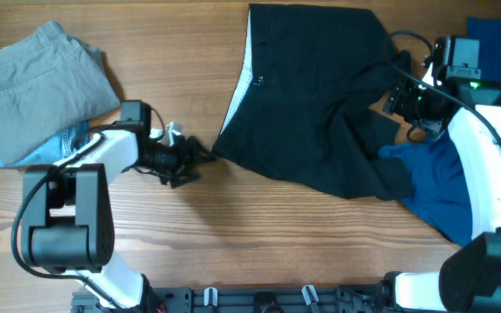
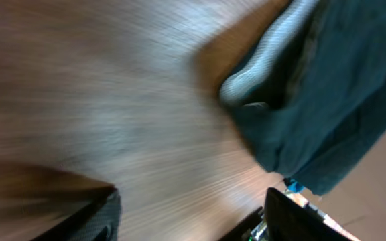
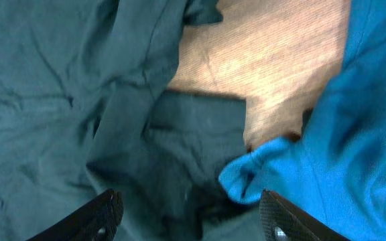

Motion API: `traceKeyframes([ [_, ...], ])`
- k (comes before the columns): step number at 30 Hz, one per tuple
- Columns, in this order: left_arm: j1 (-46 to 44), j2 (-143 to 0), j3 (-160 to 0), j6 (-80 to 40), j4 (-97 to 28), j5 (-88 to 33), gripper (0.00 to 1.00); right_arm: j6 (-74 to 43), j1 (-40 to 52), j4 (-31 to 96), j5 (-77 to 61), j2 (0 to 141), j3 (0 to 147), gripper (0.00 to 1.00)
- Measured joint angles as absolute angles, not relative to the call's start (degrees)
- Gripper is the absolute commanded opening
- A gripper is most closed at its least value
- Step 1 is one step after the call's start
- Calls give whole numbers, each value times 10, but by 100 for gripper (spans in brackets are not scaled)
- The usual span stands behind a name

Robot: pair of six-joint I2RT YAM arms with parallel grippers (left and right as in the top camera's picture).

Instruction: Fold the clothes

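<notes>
Left end effector (image 1: 189,163) wide, beside black shorts (image 1: 311,96) waistband corner; right end effector (image 3: 193,215) wide over their opposite edge. Risk: pinching blue garment (image 3: 357,134) beneath shorts too.

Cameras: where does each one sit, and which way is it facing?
Overhead: above the table, looking straight down; left arm, right arm, black shorts, grey garment, blue garment.
Left wrist: low over wood, facing the black shorts' waistband corner; own left fingers at bottom, apart.
Right wrist: looking down at black shorts meeting blue garment; own right fingers at bottom, apart.
Shared: black shorts in all three; blue garment in overhead and right wrist.
</notes>
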State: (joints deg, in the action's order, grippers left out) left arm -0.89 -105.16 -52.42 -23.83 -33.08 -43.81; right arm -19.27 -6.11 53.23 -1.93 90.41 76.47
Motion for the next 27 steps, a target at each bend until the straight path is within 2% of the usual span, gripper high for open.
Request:
traceKeyframes([
  [3, -52, -1052, -523, -264, -257, -436, 69, -193, -61, 573, -33, 904, 765, 71],
  [4, -72, -1052, -524, -283, -221, -424, 53, -193, -61, 579, -45, 904, 765, 71],
  [5, -82, -1052, -523, -297, -205, -414, 26, -193, -61, 579, -53, 904, 765, 71],
  [6, -90, -1052, -523, -310, -184, -395, 4, -193, -61, 580, -67, 904, 765, 71],
  [7, -97, -1058, -522, -322, -161, -367, 4, -192, -61, 584, -81, 904, 765, 71],
  [11, -83, -1068, -521, -334, -164, -335, 4, -179, -61, 594, -107, 904, 765, 71],
  [16, 99, -1031, -527, -345, -445, -276, 6, -175, -61, 572, -98, 906, 764, 72],
  [17, 121, -1024, -521, -349, -491, -252, 24, -175, -61, 563, -98, 916, 764, 73],
  [18, 145, -1018, -517, -353, -519, -226, 29, -175, -61, 562, -100, 928, 764, 73],
  [24, 140, -991, -513, -350, -549, -203, 31, -151, -61, 526, -184, 1028, 764, 70],
  [25, 139, -952, -518, -350, -548, -197, 39, -148, -61, 518, -195, 1041, 764, 68],
  [27, 134, -900, -536, -346, -500, -191, 66, -149, -61, 485, -216, 1068, 764, 68],
])
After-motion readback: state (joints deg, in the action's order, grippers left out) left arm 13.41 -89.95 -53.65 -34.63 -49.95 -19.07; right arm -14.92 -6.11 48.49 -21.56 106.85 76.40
